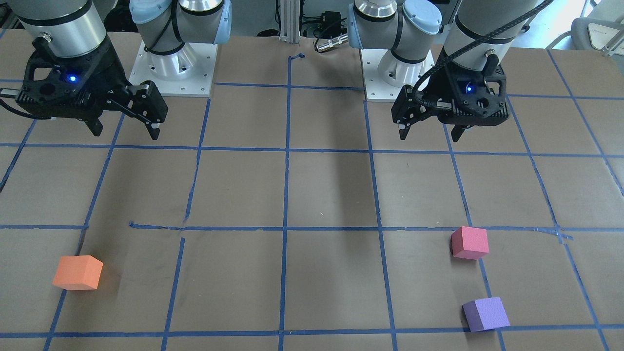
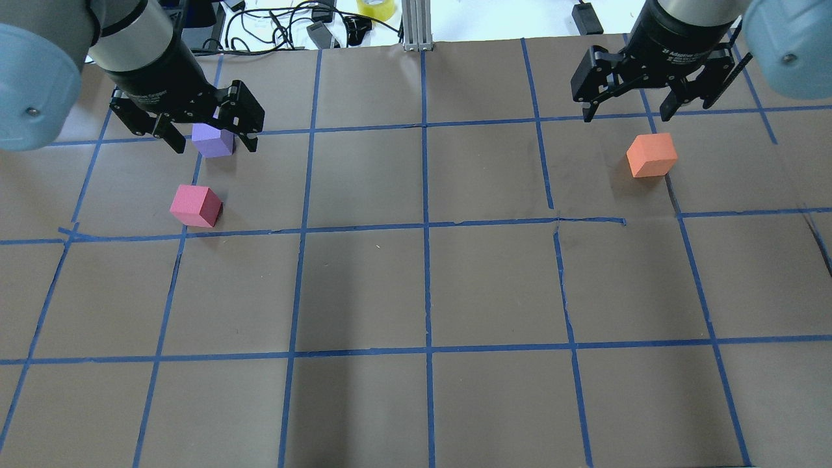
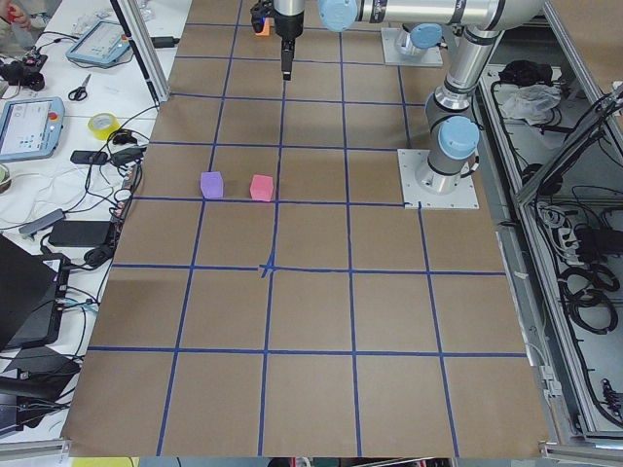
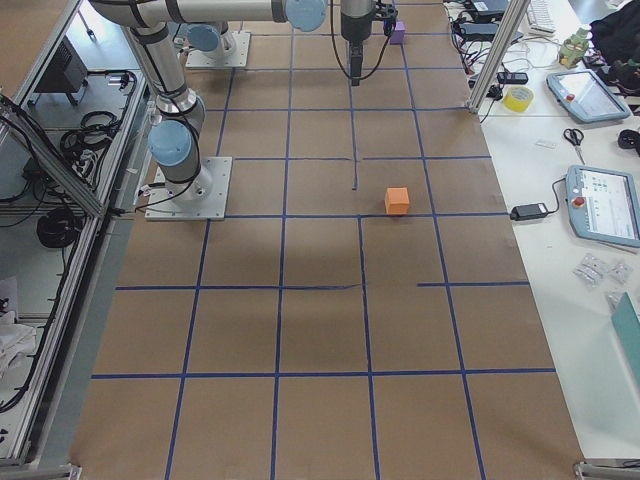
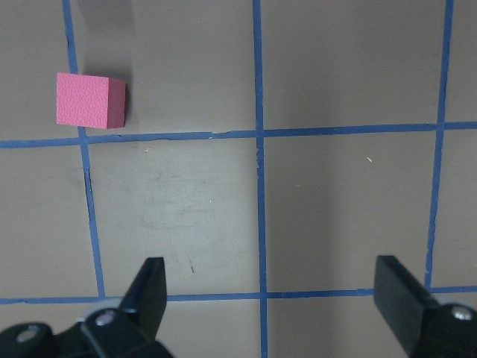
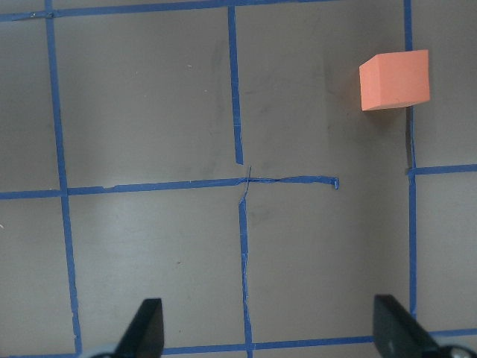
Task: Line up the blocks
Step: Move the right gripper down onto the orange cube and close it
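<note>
Three foam cubes lie apart on the brown table. The orange block [image 1: 78, 273] [image 2: 651, 155] [image 6: 395, 80] is on my right side. The pinkish-red block [image 1: 469, 242] [image 2: 195, 205] [image 5: 89, 101] and the purple block [image 1: 485, 314] [image 2: 213, 140] are on my left side, the purple one farther from my base. My left gripper [image 1: 430, 136] [image 2: 214, 146] [image 5: 272, 298] hangs open and empty, high above the table. My right gripper [image 1: 126, 132] [image 2: 627, 116] [image 6: 270, 332] is also open, empty and raised.
Blue tape lines [image 2: 426, 227] grid the brown paper table. The arm bases [image 1: 175, 68] [image 1: 395, 73] stand at the robot's edge. Cables and a yellow tape roll [image 2: 376, 8] lie beyond the far edge. Tablets [image 4: 600, 205] sit on the side bench.
</note>
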Controlling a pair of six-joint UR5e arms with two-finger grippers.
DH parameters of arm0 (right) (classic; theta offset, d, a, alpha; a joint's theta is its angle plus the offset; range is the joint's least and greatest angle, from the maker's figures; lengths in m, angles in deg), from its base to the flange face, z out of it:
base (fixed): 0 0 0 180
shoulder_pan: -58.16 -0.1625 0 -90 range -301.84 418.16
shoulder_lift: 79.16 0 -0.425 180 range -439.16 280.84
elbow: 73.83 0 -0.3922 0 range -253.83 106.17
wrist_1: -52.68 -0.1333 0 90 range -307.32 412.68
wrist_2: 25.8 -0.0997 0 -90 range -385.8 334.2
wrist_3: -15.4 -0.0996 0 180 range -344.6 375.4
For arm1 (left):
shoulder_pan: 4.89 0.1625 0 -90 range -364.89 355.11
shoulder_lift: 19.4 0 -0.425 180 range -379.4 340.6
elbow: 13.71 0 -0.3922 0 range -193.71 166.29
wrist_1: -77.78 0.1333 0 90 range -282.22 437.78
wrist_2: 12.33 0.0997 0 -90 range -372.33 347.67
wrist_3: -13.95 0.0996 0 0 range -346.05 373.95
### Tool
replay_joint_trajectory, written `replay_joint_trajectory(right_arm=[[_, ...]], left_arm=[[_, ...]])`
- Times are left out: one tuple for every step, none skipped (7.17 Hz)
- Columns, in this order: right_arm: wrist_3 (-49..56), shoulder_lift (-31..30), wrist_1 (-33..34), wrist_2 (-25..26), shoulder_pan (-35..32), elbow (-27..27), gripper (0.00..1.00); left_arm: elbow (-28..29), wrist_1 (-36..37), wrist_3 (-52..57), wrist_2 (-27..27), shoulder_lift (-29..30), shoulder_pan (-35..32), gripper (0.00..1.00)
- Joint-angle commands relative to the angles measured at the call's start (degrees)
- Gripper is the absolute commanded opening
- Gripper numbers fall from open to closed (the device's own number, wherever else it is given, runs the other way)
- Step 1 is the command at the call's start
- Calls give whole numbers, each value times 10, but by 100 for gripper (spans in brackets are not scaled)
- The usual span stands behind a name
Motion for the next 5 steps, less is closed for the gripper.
replay_joint_trajectory(right_arm=[[4,19,4,0,7,8,100],[4,31,6,1,11,16,100],[6,46,4,1,33,42,100],[30,70,2,-1,60,59,100],[67,84,6,1,77,63,100]], left_arm=[[0,-1,-1,-1,0,0,100],[0,0,-1,-1,0,0,100],[0,-1,-1,-2,0,0,100],[-1,-1,-1,-2,1,0,100],[-1,-1,-1,-2,2,0,100]])
